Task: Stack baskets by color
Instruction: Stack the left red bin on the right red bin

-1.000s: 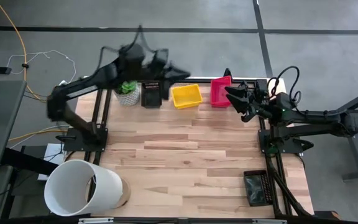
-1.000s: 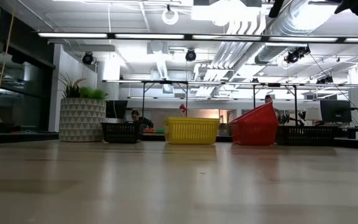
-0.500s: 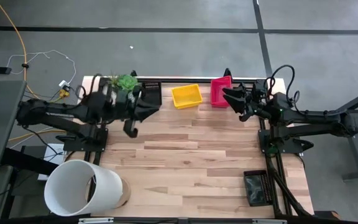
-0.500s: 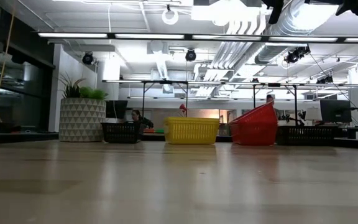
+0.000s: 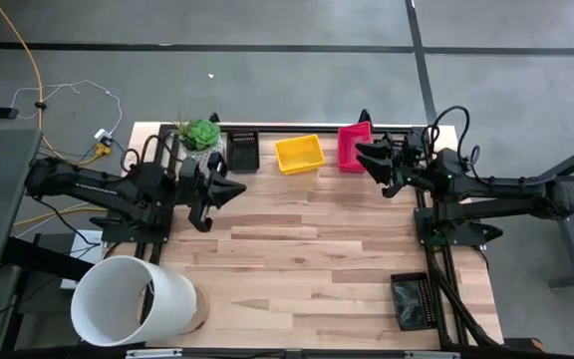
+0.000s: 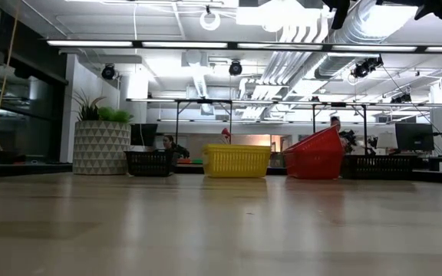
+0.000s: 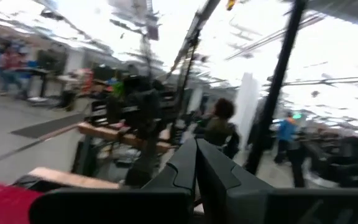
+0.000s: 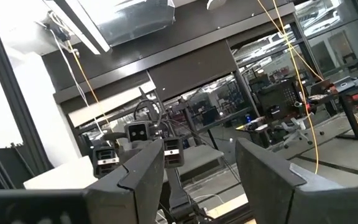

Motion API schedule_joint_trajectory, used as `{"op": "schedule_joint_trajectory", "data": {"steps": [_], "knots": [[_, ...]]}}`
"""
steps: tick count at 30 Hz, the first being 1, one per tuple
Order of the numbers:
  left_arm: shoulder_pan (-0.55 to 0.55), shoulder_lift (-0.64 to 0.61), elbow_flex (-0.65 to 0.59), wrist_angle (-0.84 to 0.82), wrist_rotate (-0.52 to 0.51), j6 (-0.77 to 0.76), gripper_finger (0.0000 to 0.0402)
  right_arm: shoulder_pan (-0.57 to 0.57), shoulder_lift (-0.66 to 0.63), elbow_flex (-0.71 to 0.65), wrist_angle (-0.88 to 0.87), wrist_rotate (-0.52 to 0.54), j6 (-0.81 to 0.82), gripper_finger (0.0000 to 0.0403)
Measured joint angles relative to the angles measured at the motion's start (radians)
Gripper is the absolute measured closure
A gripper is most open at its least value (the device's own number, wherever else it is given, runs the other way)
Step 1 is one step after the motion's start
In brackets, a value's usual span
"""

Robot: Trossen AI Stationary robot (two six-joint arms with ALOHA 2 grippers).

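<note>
Along the table's far edge stand a black basket, a yellow basket and a pink-red basket. In the low view the pink-red one's top sits tilted. Another black basket lies at the near right. My left gripper hangs shut and holding nothing over the table's left side, nearer than the black basket. My right gripper is open in the air beside the pink-red basket, with nothing between its fingers.
A white pot with a green plant stands at the far left corner beside the black basket. A large white bucket lies at the near left corner. Bare wood spans the table's middle.
My left arm has swung back from above the far edge, near the black and yellow baskets. It moved toward the table's left and near side and came down. Its gripper now points level over the left part of the table. The baskets have kept still.
</note>
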Motion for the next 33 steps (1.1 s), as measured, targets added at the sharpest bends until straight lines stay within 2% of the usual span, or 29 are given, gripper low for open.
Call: {"op": "schedule_joint_trajectory", "data": {"steps": [6,10,14,17,19,23,26,29,33], "knots": [[-0.11,0.0,0.0,0.05,-0.001,0.02,0.0401,0.0,0.0,0.0,-0.05,0.0,0.038,0.0219],[-0.148,0.0,0.0,0.049,-0.043,0.028,0.0401,0.0,0.0,0.0,-0.094,0.028,0.065,0.0244],[-0.153,0.0,0.0,0.049,-0.05,0.045,0.0401,0.0,0.001,0.022,-0.179,0.102,0.102,0.0303],[-0.149,0.0,0.0,0.048,-0.076,0.047,0.0401,-0.011,0.001,0.103,-0.387,0.155,0.113,0.037],[-0.148,0.0,0.0,0.049,-0.082,0.053,0.0401,-0.031,0.006,0.169,-0.557,0.172,0.108,0.0393],[-0.148,0.0,0.0,0.048,-0.099,0.054,0.0401,-0.099,0.034,0.273,-0.868,0.214,0.095,0.039],[-0.148,0.0,0.0,0.05,-0.102,0.054,0.0401,-0.173,0.059,0.288,-1.0,0.218,0.067,0.04],[-0.148,0.0,0.0,0.049,-0.11,0.054,0.0401,-0.262,0.082,0.257,-1.02,0.218,0.069,0.0401],[-0.148,0.0,0.0,0.048,-0.128,0.053,0.0401,-0.383,0.096,0.158,-0.9,0.195,0.098,0.0402]]}}
